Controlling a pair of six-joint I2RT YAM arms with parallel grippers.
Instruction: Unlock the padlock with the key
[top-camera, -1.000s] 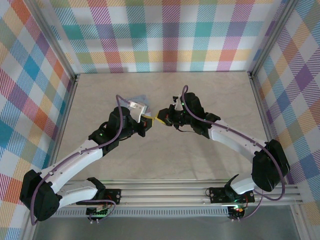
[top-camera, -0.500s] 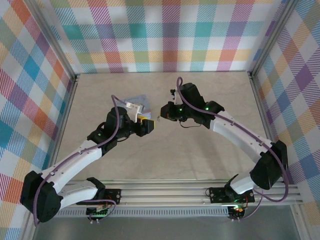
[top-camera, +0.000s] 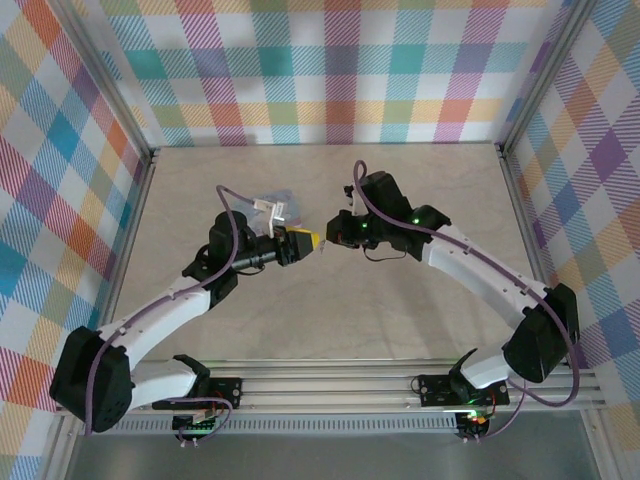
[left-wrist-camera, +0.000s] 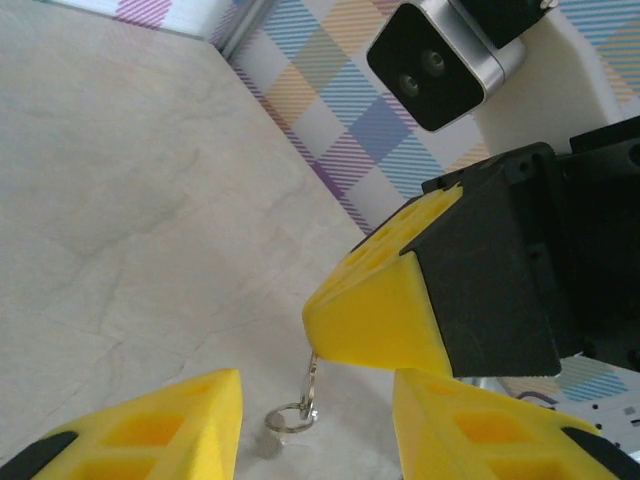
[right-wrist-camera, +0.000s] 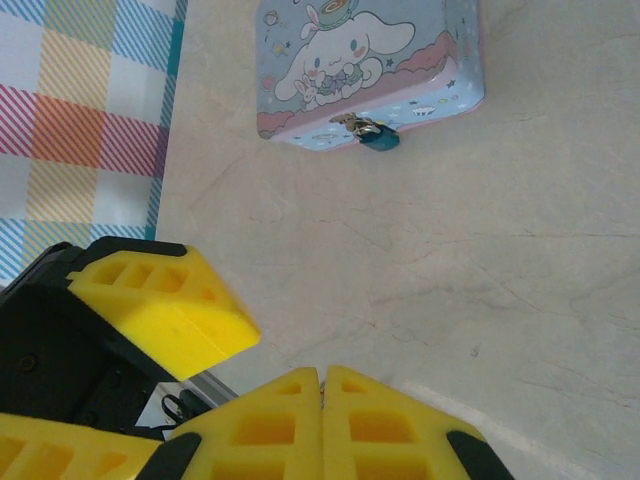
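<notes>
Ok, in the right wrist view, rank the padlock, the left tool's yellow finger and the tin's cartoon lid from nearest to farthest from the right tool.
From the right tool, at the bottom edge:
1. left tool's finger, just up and left of it.
2. padlock, hanging on the near wall of the tin.
3. cartoon lid, beyond the padlock, at the top.

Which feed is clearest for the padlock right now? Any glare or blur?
Right wrist: padlock sharp and evenly lit on the tin's front edge, no glare. Left wrist: key ring small but readable, light flat. Top external: even light, but the tin is partly hidden behind the left arm and the padlock is too small to tell.
</notes>
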